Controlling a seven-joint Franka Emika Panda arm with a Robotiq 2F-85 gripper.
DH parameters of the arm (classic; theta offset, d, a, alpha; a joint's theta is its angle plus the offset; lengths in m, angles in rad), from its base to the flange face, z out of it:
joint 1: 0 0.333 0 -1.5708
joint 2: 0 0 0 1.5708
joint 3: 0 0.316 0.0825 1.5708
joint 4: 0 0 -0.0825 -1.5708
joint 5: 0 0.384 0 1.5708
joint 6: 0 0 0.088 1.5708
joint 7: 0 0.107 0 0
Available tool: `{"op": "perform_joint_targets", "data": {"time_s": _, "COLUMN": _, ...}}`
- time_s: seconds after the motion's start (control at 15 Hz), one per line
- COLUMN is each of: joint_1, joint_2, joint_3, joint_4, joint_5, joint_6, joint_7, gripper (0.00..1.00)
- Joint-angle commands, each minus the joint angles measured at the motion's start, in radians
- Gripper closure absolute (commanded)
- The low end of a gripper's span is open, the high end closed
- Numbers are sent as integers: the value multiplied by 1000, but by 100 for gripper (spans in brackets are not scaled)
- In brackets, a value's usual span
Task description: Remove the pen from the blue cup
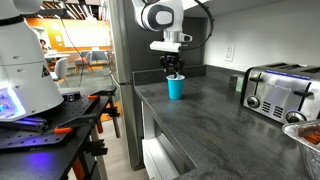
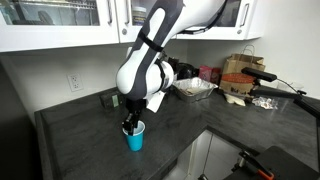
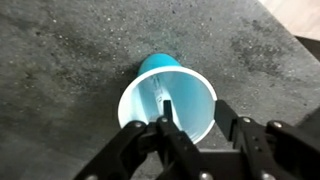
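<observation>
The blue cup (image 3: 165, 95) stands upright on the dark counter and fills the middle of the wrist view. It also shows in both exterior views (image 1: 176, 88) (image 2: 134, 138). The pen (image 3: 161, 98) is a faint white stick leaning inside the cup. My gripper (image 3: 195, 118) is open right at the cup's mouth, with one finger inside by the pen and the other just outside the rim. In both exterior views the gripper (image 1: 174, 70) (image 2: 130, 125) points straight down onto the cup.
A chrome toaster (image 1: 278, 92) stands further along the dark counter (image 1: 210, 115). A bowl (image 2: 195, 88) and boxes (image 2: 240, 70) sit at the counter's back corner. Wall cabinets hang above, and a cart with tools (image 1: 60, 120) stands beside the counter.
</observation>
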Motion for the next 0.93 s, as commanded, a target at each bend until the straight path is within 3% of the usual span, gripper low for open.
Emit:
{"op": "perform_joint_targets", "data": {"time_s": 0.0, "joint_1": -18, "joint_2": 9, "joint_3": 20, "joint_4": 33, "joint_5": -6, "joint_6": -55, "joint_7": -24, "gripper": 51}}
{"op": "perform_joint_targets", "data": {"time_s": 0.87, "joint_1": -30, "joint_2": 67, "joint_3": 13, "joint_4": 111, "joint_5": -11, "joint_6": -114, "joint_7": -49, "gripper": 48}}
